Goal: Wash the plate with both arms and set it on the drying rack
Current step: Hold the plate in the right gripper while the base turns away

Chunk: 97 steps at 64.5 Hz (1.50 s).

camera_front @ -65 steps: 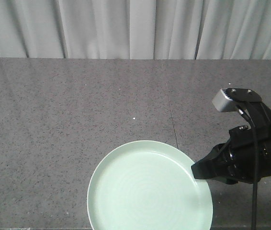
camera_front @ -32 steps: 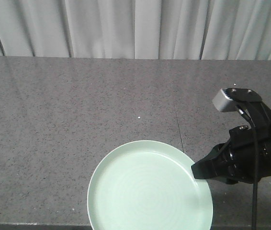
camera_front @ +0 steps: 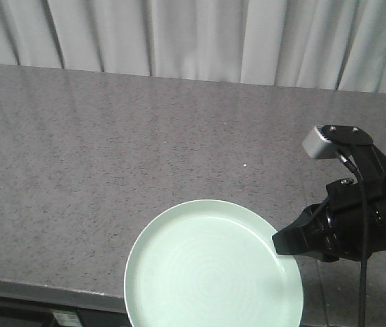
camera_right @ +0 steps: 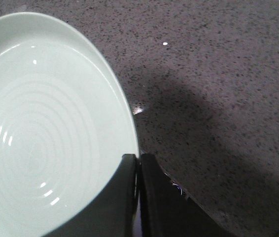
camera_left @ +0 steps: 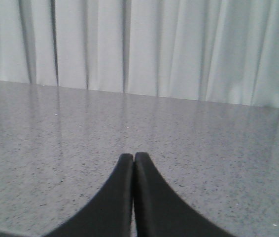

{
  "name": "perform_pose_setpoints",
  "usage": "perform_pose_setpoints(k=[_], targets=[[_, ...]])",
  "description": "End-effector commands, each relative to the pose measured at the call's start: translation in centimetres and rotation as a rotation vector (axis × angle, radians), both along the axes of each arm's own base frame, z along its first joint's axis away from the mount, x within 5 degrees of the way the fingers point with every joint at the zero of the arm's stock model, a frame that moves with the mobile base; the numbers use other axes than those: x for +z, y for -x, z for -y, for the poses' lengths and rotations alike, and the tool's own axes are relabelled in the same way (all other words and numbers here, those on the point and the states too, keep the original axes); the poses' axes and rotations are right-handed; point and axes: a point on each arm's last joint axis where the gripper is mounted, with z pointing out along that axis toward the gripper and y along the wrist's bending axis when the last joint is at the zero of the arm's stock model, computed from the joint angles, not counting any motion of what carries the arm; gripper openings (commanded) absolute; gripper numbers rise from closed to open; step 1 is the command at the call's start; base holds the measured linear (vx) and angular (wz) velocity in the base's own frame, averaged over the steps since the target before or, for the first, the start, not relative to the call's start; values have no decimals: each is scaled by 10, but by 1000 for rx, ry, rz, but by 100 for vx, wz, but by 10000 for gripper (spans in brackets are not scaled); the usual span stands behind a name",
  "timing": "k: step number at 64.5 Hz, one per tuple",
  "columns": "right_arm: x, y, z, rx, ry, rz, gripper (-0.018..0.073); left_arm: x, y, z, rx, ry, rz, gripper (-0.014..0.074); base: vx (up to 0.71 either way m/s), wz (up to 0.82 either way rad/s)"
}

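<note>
The plate is sitting at 6 o'clock in the front view, its face up and its lower edge running out of the picture, overlapping the near edge of the grey speckled table. The right arm is reaching in from 3 o'clock, its grey camera block sitting on top. The right end effector is pinching the plate's rim between 2 and 3 o'clock, nearly closed, with only the thin rim between its fingers. In the right wrist view the plate is filling the left side, and the right end effector is clamping its edge. The left end effector is hanging over the table with its fingers pressed together, gripping nothing. A pale curtain is hanging at 12 o'clock.
</note>
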Motion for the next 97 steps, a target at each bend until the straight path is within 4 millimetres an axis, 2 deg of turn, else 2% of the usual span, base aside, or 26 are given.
perform_pose_setpoints(k=[1,97], targets=[[15,0,-1,-16,-53,64,-4,16,3,0,-1,-1,113,-6,-2,36],[15,0,-1,-16,-53,64,-4,16,3,0,-1,-1,113,-6,-8,42]])
